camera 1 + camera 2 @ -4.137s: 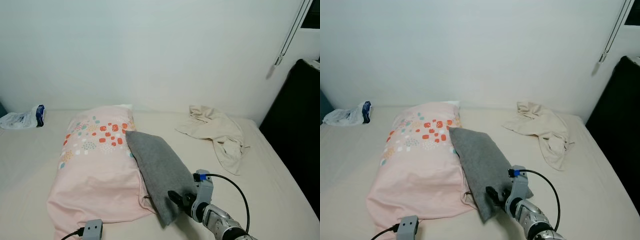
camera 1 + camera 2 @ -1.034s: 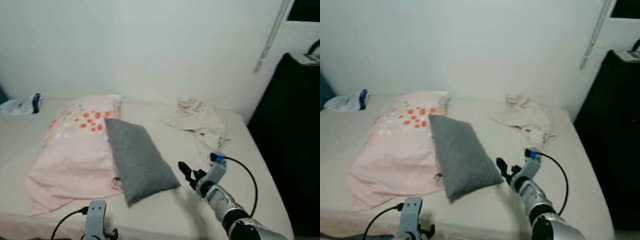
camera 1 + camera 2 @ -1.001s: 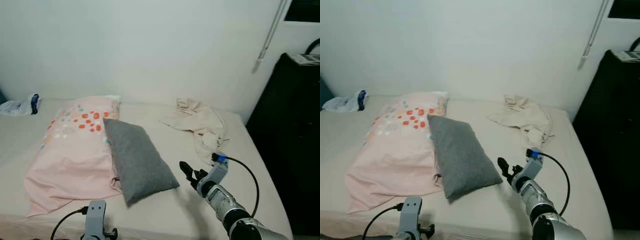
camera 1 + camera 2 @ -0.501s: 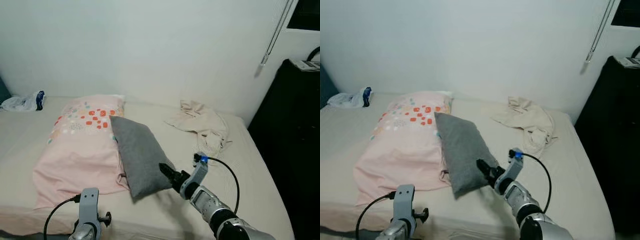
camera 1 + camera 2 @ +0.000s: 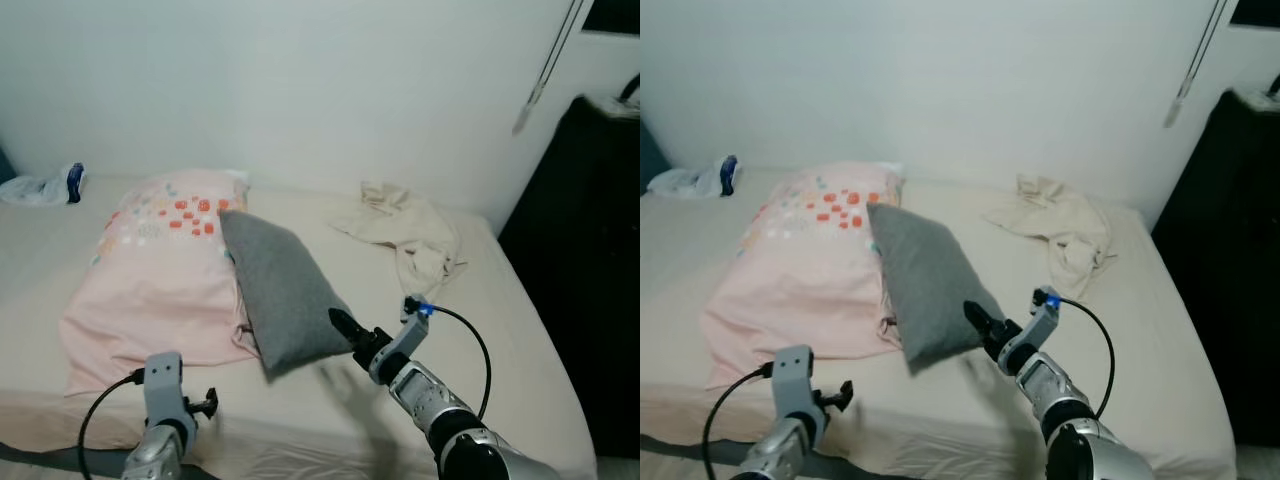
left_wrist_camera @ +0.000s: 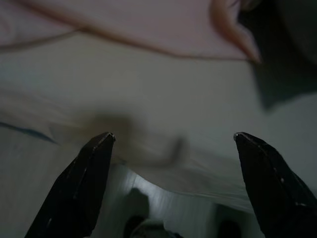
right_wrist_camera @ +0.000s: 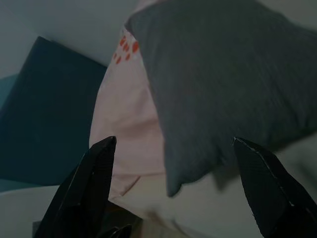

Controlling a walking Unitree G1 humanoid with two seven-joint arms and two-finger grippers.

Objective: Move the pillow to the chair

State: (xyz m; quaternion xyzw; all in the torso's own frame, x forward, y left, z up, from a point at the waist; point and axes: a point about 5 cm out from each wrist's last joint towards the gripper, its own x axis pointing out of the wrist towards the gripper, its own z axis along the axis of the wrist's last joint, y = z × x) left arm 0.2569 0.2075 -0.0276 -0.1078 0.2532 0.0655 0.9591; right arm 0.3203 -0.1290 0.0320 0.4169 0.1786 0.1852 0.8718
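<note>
Head views: soft, even indoor light, moderately bright, with no glare; the plain white wall (image 5: pixel 300 90) shades slightly darker toward its upper corners. The grey rectangular pillow (image 5: pixel 285 290) casts a soft shadow on the cream bed sheet (image 5: pixel 330 390) at its near end. The tall black cabinet (image 5: pixel 580 260) at the right edge is nearly featureless in shade. Fine detail is slightly soft throughout. Wrist views: dim and blurred, colours muted; the black fingertips (image 6: pixel 84 178) are dark but fairly sharp silhouettes, and a diffuse shadow smudges the sheet between them.
</note>
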